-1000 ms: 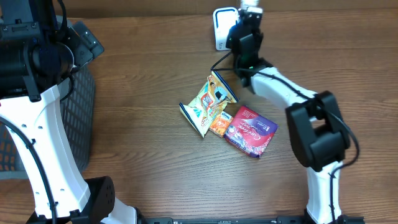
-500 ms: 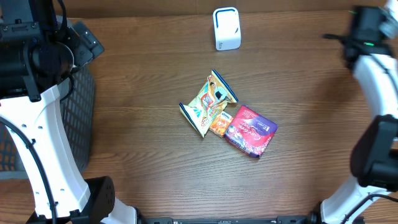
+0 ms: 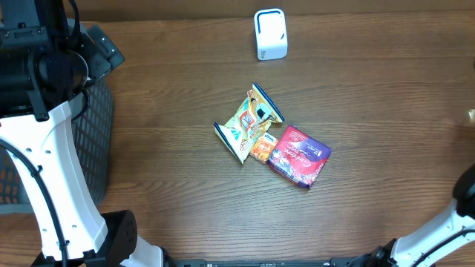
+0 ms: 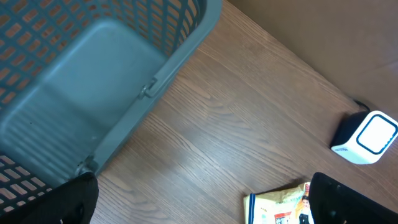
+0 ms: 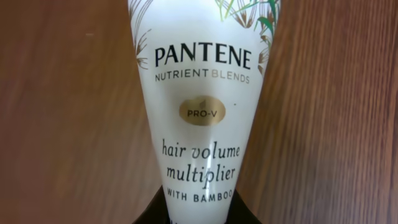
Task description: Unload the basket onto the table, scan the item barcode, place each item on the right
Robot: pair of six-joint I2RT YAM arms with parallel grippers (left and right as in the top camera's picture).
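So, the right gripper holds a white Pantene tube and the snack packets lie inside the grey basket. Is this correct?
Not quite. The snack packets lie on the wooden table, well apart from the grey basket, as the overhead view shows. The right gripper does hold the white Pantene tube, seen in the right wrist view.

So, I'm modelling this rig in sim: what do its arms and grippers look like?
The left arm has white links, bulky black joint housings, a thin black cable along it and a rounded black base. Its gripper fingers are black. The right arm, mostly out of frame, shows the same white link and black joint; its fingers are black. No markings show.
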